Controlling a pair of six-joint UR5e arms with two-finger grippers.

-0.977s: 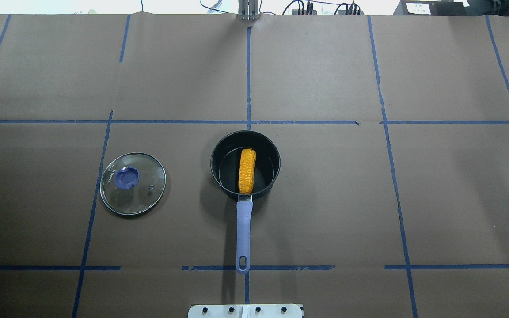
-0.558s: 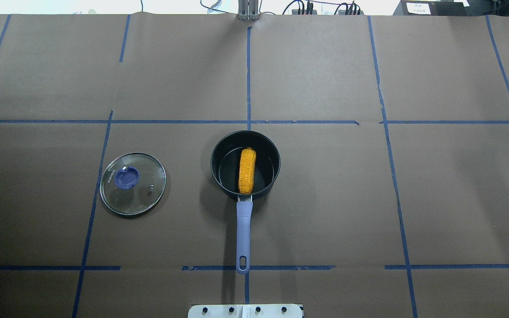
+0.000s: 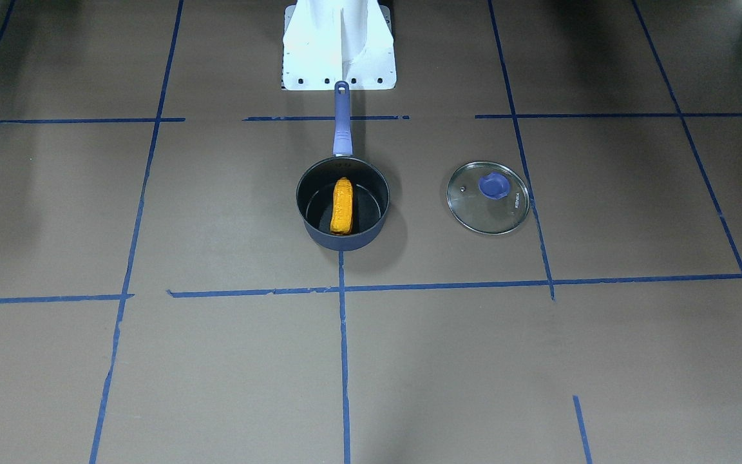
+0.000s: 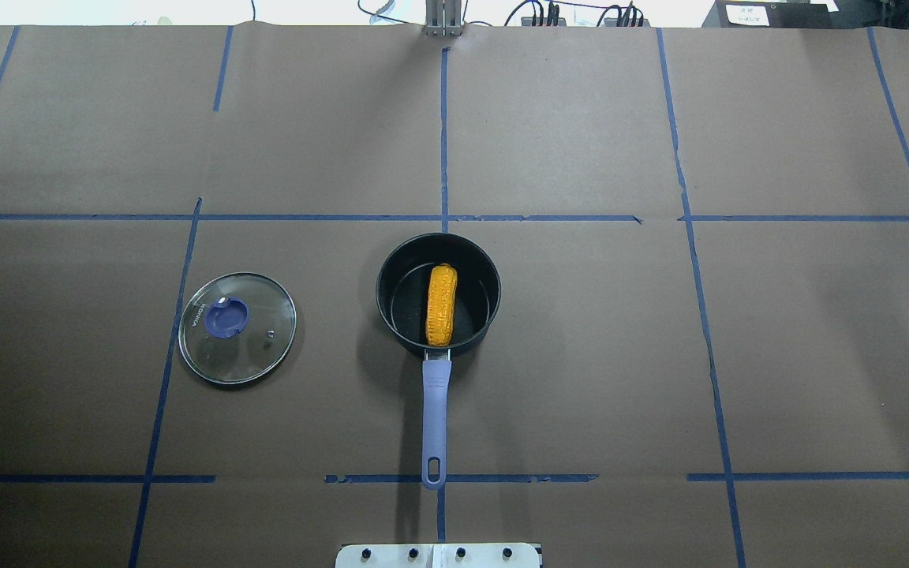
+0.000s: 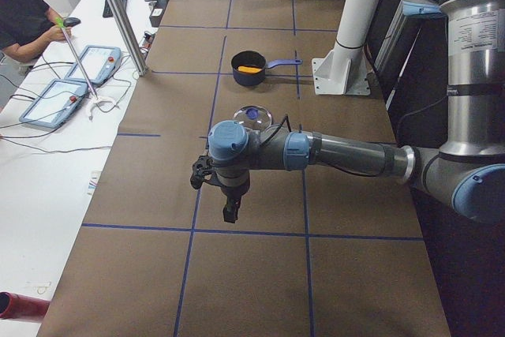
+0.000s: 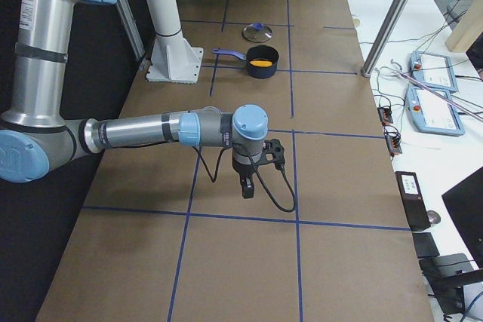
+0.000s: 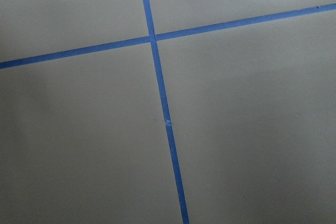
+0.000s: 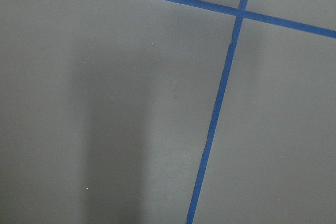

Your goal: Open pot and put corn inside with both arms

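The dark navy pot (image 4: 388,309) stands open at the table's middle, its purple-blue handle (image 4: 436,410) pointing toward the robot base. The orange-yellow corn (image 4: 441,304) lies inside it, lengthwise along the handle's line; it also shows in the front view (image 3: 342,206). My left gripper (image 5: 230,212) hangs over the table's left end, far from the pot (image 5: 246,77). My right gripper (image 6: 246,188) hangs over the right end, far from the pot (image 6: 261,70). Both show only in side views, so I cannot tell whether they are open or shut. The wrist views show only paper and tape.
The round glass lid (image 4: 237,327) with a blue knob lies flat on the brown paper to the left of the pot, apart from it. The white robot base plate (image 3: 339,45) is behind the handle's end. An operator (image 5: 24,13) sits at a side desk.
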